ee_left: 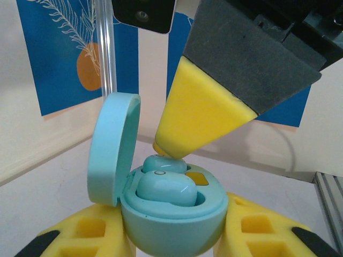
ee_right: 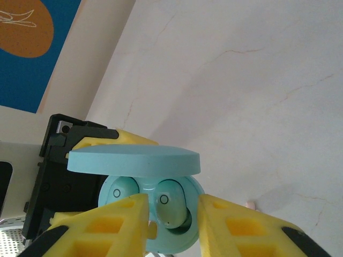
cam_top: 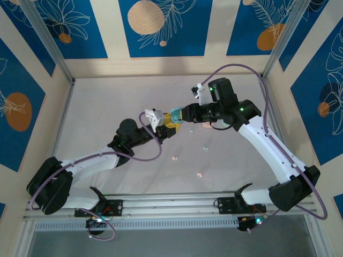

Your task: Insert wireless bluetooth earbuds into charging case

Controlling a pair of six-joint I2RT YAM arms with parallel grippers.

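Charging case: lid up, clamped between left fingers.
Second earbud: sitting in socket, between right fingers, lower centre.
Right fingers: narrow; grip unclear.

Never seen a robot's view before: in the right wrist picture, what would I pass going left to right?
Blue-and-orange poster → first teal earbud → second teal earbud, both in the teal case → tiny pink nub on the table.

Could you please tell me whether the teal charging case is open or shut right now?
Open: the teal charging case has its lid hinged upward, exposing two earbuds inside.
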